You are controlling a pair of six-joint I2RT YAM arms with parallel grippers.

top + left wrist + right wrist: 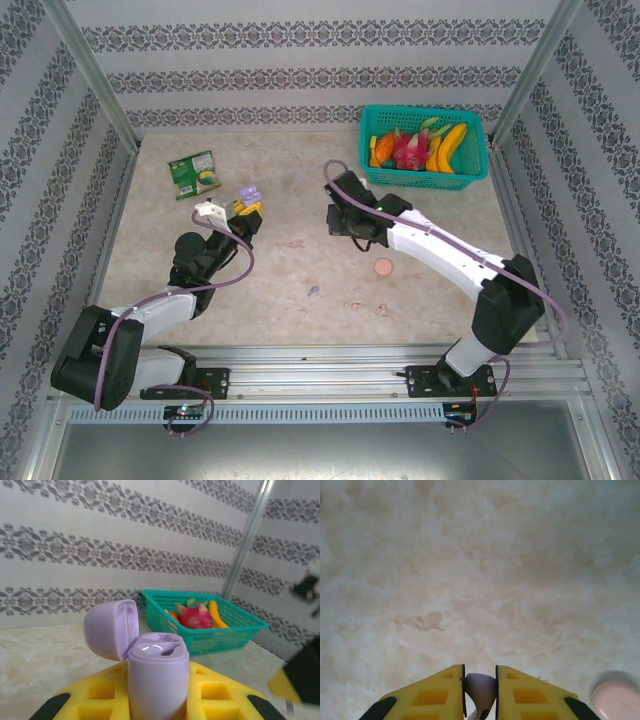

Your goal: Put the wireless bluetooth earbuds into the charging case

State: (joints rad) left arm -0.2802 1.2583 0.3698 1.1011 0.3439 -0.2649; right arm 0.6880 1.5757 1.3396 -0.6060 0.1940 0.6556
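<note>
My left gripper (246, 208) is shut on the lilac charging case (159, 677), held upright above the table with its yellow fingers (220, 692) at either side. The lid (106, 629) hangs open to the left and the two seats on top look empty. My right gripper (480, 674) hovers over bare table, shut on a lilac earbud (481, 687) pinched between its pads. In the top view the right gripper (341, 221) is to the right of the case (248, 194). A tiny lilac bit (313, 291) and two pale pink bits (355, 305) (381, 309) lie on the table nearer the front.
A pink round disc (383, 267) lies under the right forearm and shows as the disc (617, 702) at the right wrist view's lower right. A teal basket (470, 178) of toy fruit stands back right. A green packet (192, 172) lies back left.
</note>
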